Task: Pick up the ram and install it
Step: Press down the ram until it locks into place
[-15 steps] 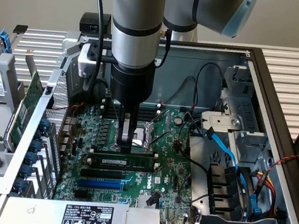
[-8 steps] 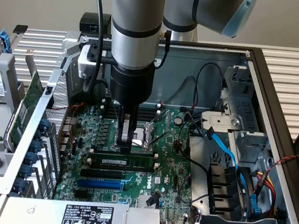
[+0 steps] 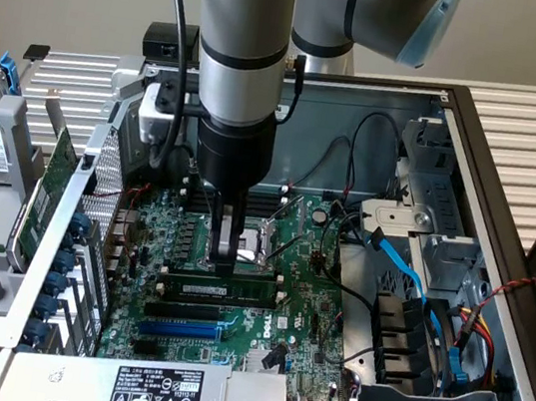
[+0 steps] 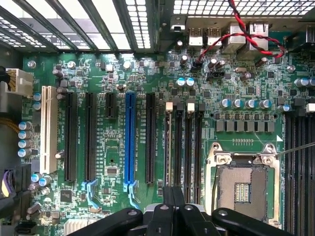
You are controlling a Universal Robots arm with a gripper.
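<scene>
The ram (image 3: 229,293) is a long green stick with a white label. It stands on edge in a memory slot on the motherboard (image 3: 304,297), beside the black slots. My gripper (image 3: 223,262) comes straight down from above, and its shut fingertips meet the ram's upper edge near the middle of its length. In the wrist view the gripper (image 4: 172,196) hangs with its black fingers (image 4: 167,216) pressed together over the row of memory slots (image 4: 184,147). I cannot pick out the ram itself there.
The open CPU socket (image 4: 242,182) lies close beside the memory slots. A blue expansion slot (image 4: 129,142) and black slots run parallel. Blue cables (image 3: 409,272) and drive bays crowd the exterior view's right. A green expansion card (image 3: 47,193) leans outside the case wall.
</scene>
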